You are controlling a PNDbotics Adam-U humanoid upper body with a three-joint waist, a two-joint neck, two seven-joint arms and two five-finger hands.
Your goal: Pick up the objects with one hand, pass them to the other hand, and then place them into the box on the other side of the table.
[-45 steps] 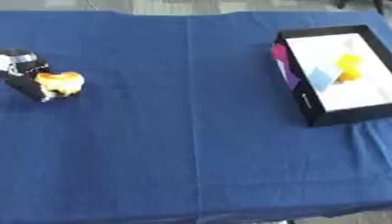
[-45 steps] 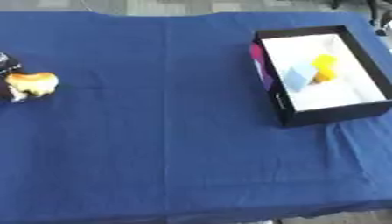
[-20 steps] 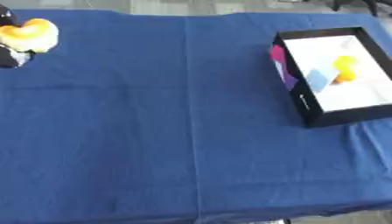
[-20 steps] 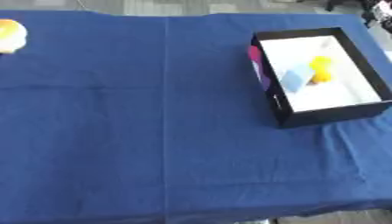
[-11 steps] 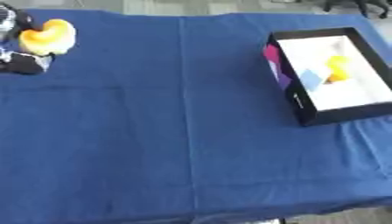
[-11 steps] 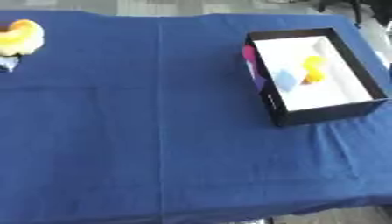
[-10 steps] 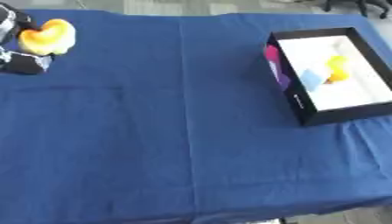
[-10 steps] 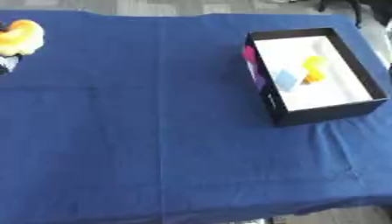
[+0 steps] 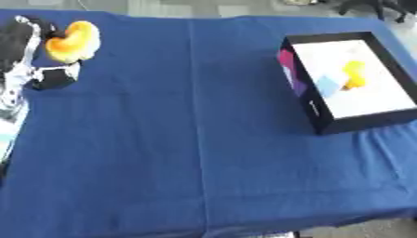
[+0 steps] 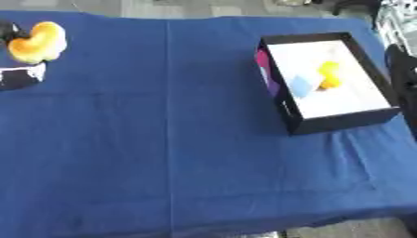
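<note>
Holding the orange toy (image 9: 71, 41) up in its curled left hand (image 9: 32, 56) over the table's (image 9: 187, 139) far left corner, the robot should carry it toward mid-table for the handover (right hand at the right edge), box (image 9: 313, 109) by the right edge.

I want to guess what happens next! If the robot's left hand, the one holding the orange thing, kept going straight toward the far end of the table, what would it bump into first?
Probably nothing: past the left hand and orange thing only bare blue cloth shows, though depth is unclear.
</note>
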